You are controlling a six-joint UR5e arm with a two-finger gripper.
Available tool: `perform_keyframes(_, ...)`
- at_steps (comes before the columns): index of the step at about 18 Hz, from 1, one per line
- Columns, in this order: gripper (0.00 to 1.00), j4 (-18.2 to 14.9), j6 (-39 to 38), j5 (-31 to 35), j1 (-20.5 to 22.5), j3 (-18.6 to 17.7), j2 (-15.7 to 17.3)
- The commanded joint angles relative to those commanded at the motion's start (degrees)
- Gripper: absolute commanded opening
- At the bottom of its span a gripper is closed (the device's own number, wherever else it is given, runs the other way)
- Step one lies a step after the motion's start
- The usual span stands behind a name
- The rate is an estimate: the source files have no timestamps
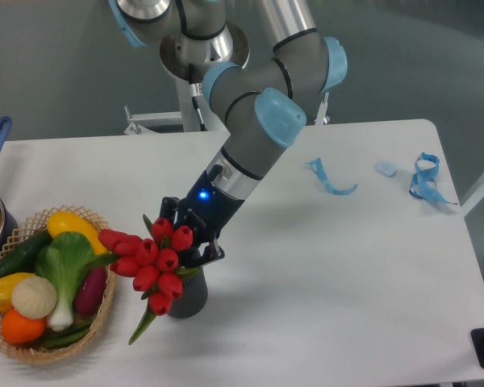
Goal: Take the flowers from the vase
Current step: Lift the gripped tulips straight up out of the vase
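Right now the gripper (190, 239) sits low behind the bunch, its dark fingers drawn in around the stems just above the vase's mouth. It looks clenched on the flowers (152, 260), though the buds hide the actual contact. The red tulip heads fan out in front of it and toward its left side as the camera sees it, with one green leaf drooping below. Directly beneath the gripper stands the vase (189, 297), dark and ribbed, upright on the white table (323, 274), with the stems apparently still seated in it.

Further out on the bud side lies a woven basket (64, 343) of vegetables, near the blooms but apart. Well away on the opposite side are some blue ribbon scraps (331, 181).

I judge the grasp made and the lift not yet done. Next comes a straight pull along the stems, firm enough to free them without tipping the vase.
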Motion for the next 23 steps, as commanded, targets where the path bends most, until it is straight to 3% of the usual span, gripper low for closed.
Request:
perform_keyframes(6, 0.31, -0.52, -3.70, -0.97, 1.76, 0.52, 4.66)
perform_keyframes(17, 0.31, -0.44, -14.07, -5.63, 2.46, 6.06, 6.51)
perform_keyframes(23, 0.31, -0.53, -18.82, -6.16, 5.10, 9.84, 8.44)
